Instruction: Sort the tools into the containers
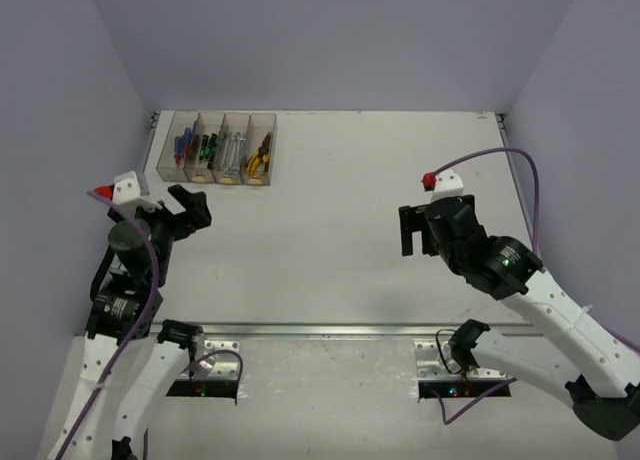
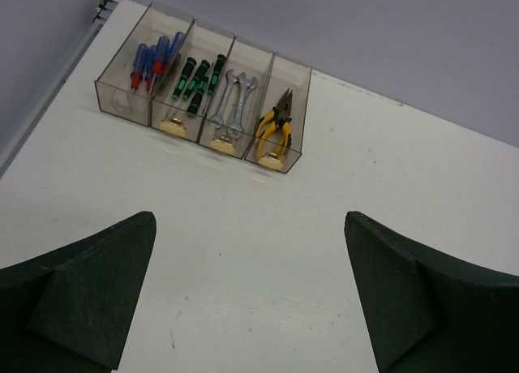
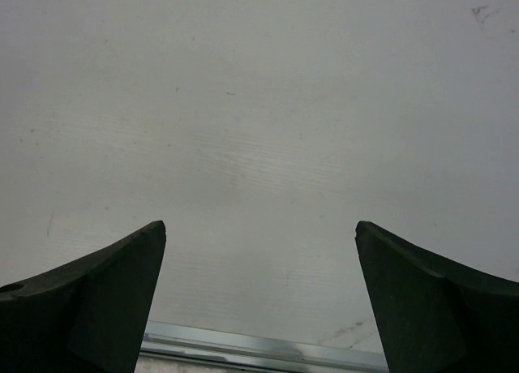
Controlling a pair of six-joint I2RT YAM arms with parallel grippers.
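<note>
Evidently closest to the left claw, gaping empty like the right claw, with containers lengthwise ahead-left, tools already inside.

- blue-and-red screwdrivers
- black-and-green screwdrivers
- silver wrenches
- yellow-handled pliers, black jaws
- smoky transparent bins, yellowish labels
- white table
- pale lavender walls

A white table with a metal rail along its near edge.

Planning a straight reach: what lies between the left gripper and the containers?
Nothing but bare table between the left gripper and the containers; the left wrist view shows it clearest.
</note>
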